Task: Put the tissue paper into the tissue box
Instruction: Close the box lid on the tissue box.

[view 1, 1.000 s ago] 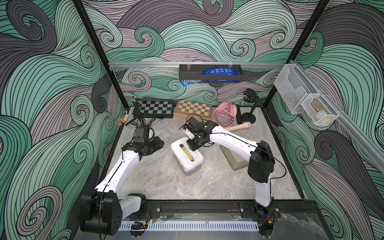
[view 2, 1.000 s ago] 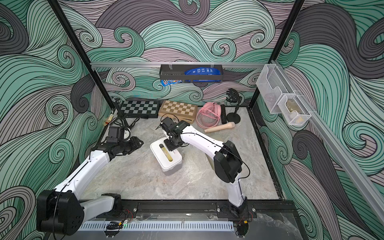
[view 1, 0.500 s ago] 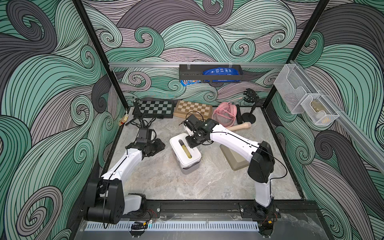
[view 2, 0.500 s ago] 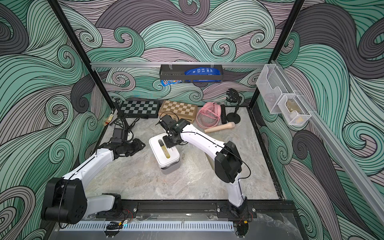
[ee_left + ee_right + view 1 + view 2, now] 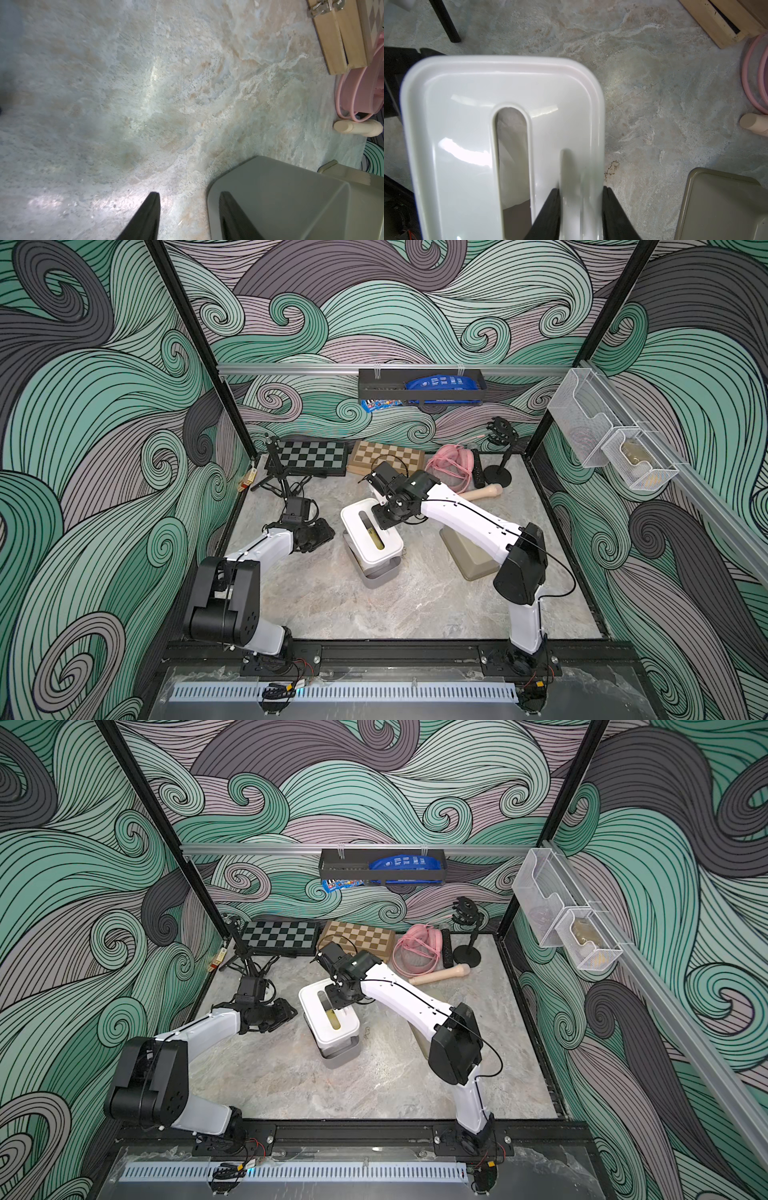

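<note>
Above the worktop (image 5: 415, 605) centre, my right tool (image 5: 581, 189) pinches the tissue box lid (image 5: 467, 93) by its edge; my left tool (image 5: 189, 193) is spread, empty.

back edge: black chessboard (image 5: 311, 456) | wooden chessboard (image 5: 386, 457) | pink basket (image 5: 451, 462) | wooden pestle (image 5: 484, 492) | black stand (image 5: 498, 477)

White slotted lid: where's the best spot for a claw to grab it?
Take the white slotted lid by the narrow strip between its slot and long rim, coming from above: that strip is thin enough to fit between jaws. The right gripper appears to pinch exactly there.
</note>
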